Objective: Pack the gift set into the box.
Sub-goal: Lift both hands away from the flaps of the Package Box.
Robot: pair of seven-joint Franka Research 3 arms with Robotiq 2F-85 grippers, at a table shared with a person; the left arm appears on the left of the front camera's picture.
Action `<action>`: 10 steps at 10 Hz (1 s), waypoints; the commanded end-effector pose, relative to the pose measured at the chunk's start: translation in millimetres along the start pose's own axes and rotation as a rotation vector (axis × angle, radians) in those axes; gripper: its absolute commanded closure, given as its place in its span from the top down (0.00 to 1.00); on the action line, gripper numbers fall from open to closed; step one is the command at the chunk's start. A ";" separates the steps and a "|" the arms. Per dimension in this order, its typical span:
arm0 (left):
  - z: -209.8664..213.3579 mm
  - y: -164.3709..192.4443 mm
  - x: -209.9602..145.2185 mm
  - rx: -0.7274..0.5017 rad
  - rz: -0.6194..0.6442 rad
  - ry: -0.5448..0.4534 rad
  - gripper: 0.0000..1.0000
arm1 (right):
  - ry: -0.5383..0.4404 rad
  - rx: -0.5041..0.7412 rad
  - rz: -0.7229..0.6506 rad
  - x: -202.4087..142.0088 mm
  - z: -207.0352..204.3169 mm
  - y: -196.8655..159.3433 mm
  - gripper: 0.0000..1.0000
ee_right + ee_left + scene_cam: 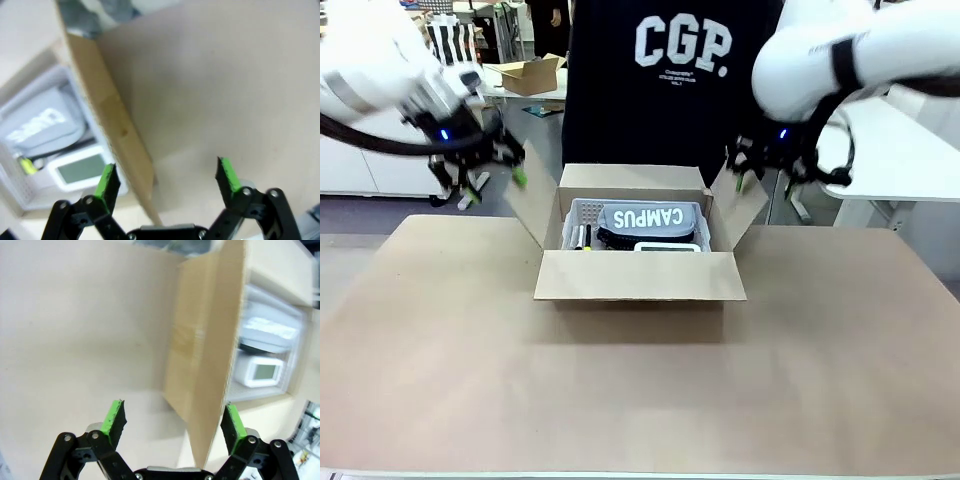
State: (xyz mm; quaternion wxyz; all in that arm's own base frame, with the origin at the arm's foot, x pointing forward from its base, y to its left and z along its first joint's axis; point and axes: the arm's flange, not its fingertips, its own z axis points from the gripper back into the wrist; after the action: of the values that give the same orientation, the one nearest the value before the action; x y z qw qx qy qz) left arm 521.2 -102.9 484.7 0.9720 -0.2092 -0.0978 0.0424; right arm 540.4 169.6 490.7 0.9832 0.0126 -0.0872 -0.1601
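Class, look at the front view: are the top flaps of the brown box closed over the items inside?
No, the flaps of the box stand open, and a grey pouch printed CAMPUS lies visible inside it.

Surface: a table (620,400) with a plain tan top is stretching from the near edge across to the far side.
Resting on it: the box (638,276), a brown cardboard carton, is sitting flat at the far middle.
Flaps: the side ones are spreading outward and the far one is standing up.
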 end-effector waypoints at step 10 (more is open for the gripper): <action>156.7 107.4 -165.4 -1.005 -0.102 -0.202 1.00 | 0.259 1.000 -0.308 -83.3 79.6 -258.8 1.00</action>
State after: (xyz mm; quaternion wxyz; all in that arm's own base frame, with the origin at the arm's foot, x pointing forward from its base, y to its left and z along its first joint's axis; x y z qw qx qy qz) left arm 318.3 54.9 528.1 0.7437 -0.6359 -0.2060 0.0009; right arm 362.8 -60.4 520.1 0.8043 0.5257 -0.0225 -0.2760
